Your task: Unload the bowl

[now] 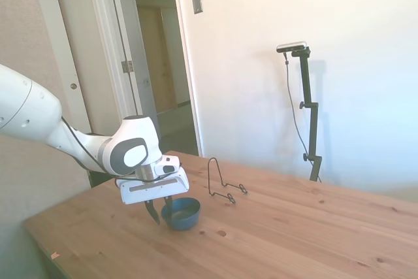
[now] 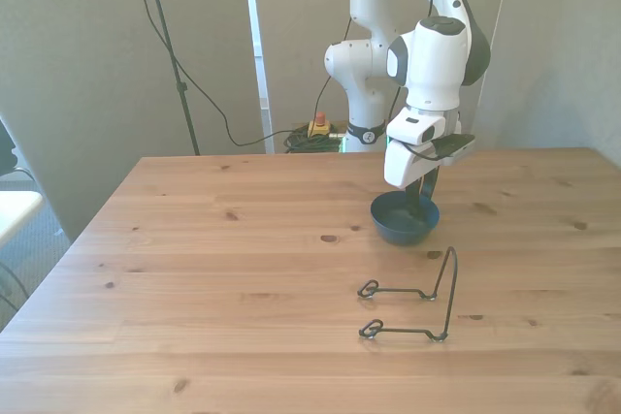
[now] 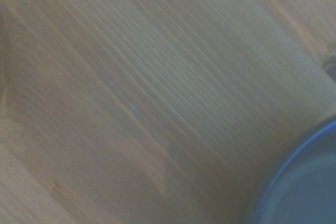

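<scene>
Side view first, biggest stuff down to smallest. We've got the wooden table (image 1: 294, 227) with the white arm (image 1: 39, 119) coming in low over it, and the bowl (image 1: 181, 212) sitting flat on the wood, well clear of the thin wire rack (image 1: 222, 184), which stands empty just beyond it. So the way we read it, the bowl is already out of the rack and down on the table, and we're at the let-go end of the job.

The gripper (image 1: 160, 212) hangs right at the bowl's near rim. In the front view one dark finger (image 2: 419, 203) dips inside the bowl (image 2: 404, 219) against its wall. The fingers have opened and let go of the rim.

Next move, we reckon: lift straight up so nothing drags or tips the bowl.

Orientation-wise the bowl sits upright, mouth facing up, base on the table. It's round, so no real long axis to speak of. The wrist view just shows blurry wood grain (image 3: 131, 93) and a slice of blue rim (image 3: 302, 182).
</scene>
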Action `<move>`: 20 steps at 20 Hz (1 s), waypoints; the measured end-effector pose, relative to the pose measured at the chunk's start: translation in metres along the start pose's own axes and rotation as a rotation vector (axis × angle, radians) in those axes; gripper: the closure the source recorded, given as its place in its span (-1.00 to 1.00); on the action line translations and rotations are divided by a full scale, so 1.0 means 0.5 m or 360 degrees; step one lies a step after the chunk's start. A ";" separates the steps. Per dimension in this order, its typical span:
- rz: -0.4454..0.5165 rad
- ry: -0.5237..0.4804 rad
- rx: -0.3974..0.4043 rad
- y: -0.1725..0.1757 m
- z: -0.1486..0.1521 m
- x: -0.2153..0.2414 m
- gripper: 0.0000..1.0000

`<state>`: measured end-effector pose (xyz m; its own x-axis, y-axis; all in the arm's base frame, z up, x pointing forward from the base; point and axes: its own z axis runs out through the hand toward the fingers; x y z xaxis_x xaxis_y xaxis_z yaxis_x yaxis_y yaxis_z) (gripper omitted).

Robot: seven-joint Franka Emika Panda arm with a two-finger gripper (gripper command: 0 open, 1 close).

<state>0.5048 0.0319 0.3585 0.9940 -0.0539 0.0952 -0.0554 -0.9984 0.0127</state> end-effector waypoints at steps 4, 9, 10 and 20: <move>0.0019 0.0023 0.0006 0.008 -0.013 0.006 -1.00; 0.0074 0.0079 0.0052 0.010 -0.056 0.010 -1.00; 0.0109 0.0095 0.0074 0.010 -0.069 0.011 -1.00; 0.0649 0.0238 0.0459 0.079 -0.235 0.009 -1.00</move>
<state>0.4959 -0.0059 0.4762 0.8714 -0.4576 0.1766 -0.3864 -0.8622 -0.3276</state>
